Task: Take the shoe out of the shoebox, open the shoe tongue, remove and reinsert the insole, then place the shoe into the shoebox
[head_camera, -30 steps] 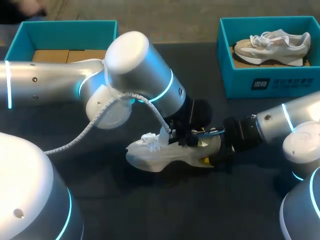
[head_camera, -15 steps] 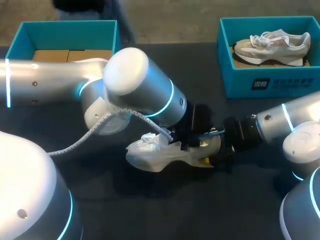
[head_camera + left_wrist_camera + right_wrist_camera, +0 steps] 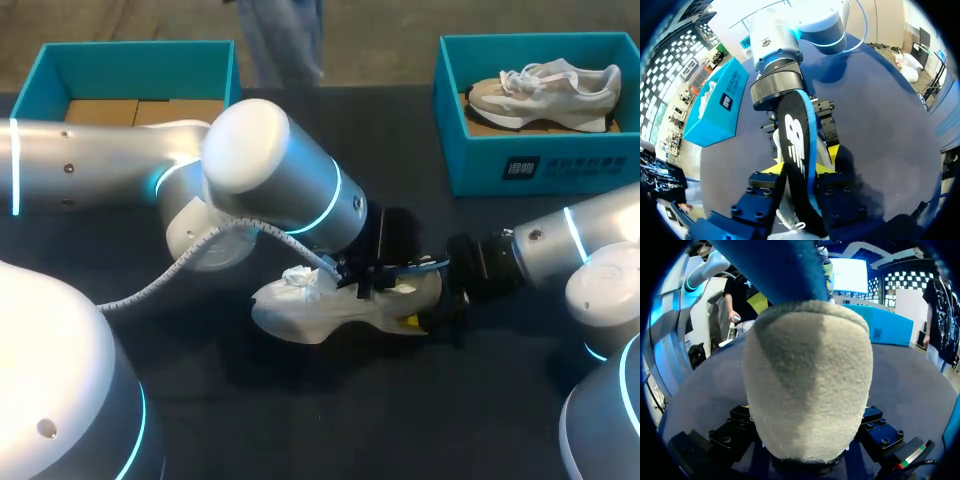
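A white shoe [image 3: 310, 310] sits upright mid-table. My right gripper [image 3: 432, 300] comes in from the right and is shut on its heel. In the right wrist view the beige suede heel [image 3: 807, 375] fills the space between the fingers of the right gripper [image 3: 806, 407]. My left gripper [image 3: 385, 272] hangs over the shoe's opening. In the left wrist view a black insole [image 3: 795, 135] with a blue edge stands up between the yellow tips of the left gripper [image 3: 802, 165], which is shut on it.
A teal shoebox [image 3: 560, 165] at the back right holds a second pale shoe [image 3: 545, 92]. Another teal box [image 3: 130, 60] with cardboard inside stands at the back left. My left arm covers much of the table's left middle.
My left wrist has turned a little, and its fingers have drawn closer together on the insole. The shoe and the right arm have stayed where they were.
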